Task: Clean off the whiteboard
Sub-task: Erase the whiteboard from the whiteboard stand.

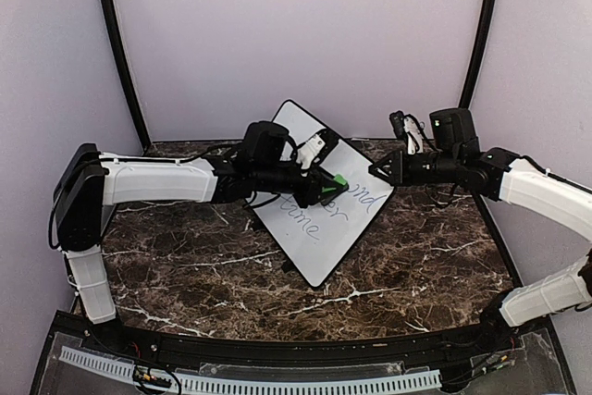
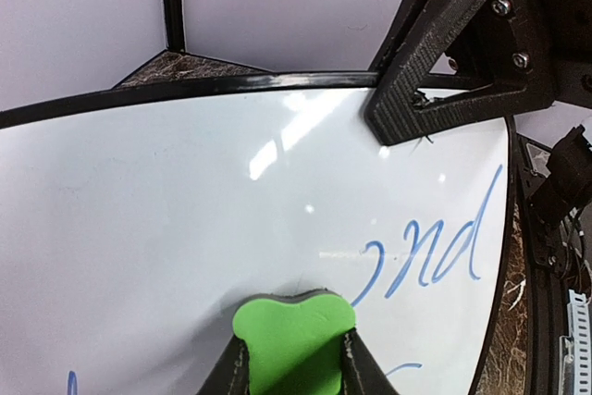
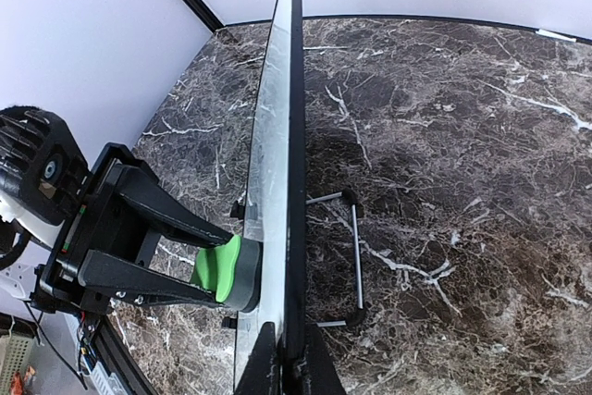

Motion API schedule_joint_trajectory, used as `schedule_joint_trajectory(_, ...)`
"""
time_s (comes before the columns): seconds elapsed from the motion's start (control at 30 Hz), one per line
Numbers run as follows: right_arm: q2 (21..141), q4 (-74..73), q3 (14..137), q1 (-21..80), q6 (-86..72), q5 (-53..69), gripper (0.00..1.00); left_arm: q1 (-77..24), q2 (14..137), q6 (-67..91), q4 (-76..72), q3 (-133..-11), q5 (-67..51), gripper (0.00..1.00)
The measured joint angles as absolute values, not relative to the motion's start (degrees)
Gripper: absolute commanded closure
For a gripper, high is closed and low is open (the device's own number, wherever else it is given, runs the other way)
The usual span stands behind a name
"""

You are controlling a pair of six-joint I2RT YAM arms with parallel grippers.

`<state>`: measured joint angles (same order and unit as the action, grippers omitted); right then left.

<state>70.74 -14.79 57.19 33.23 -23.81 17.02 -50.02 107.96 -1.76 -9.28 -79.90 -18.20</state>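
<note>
So the whiteboard (image 1: pixel 324 252) is propped up on its little wire stand (image 3: pixel 355 256) around the middle-back of the dark marble surface (image 1: pixel 185 256), turned at an angle, with blue handwriting (image 2: pixel 430 256) across part of its face. Left claw (image 1: pixel 331 181) is clenched on a green eraser (image 2: pixel 292 330) and has it pressed flat against the board, right by the writing. Right claw (image 1: pixel 377 171) is pinched tight on the board's right-hand edge, black frame between its fingers.
</note>
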Motion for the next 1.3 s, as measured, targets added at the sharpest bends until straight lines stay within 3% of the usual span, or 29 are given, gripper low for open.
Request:
schedule_joint_trajectory(0.47,70.74,-14.61,57.19,33.23,-23.83,17.1,1.0,-48.77,110.48,-0.95,-3.79,-87.77,-20.23,0.94)
schedule_joint_trajectory(0.73,70.83,-14.59,57.19,33.23,-23.83,17.15,1.0,-48.77,106.83,2.55,-10.87,-76.03,-20.53,0.94)
schedule_joint_trajectory(0.93,70.85,-14.48,57.19,33.23,-23.83,17.26,1.0,-48.97,106.19,3.29,-12.51,-74.11,-19.94,0.94)
schedule_joint_trajectory(1.3,70.72,-14.57,57.08,33.23,-23.83,16.88,1.0,-49.45,110.37,2.5,-5.37,-86.74,-20.67,0.94)
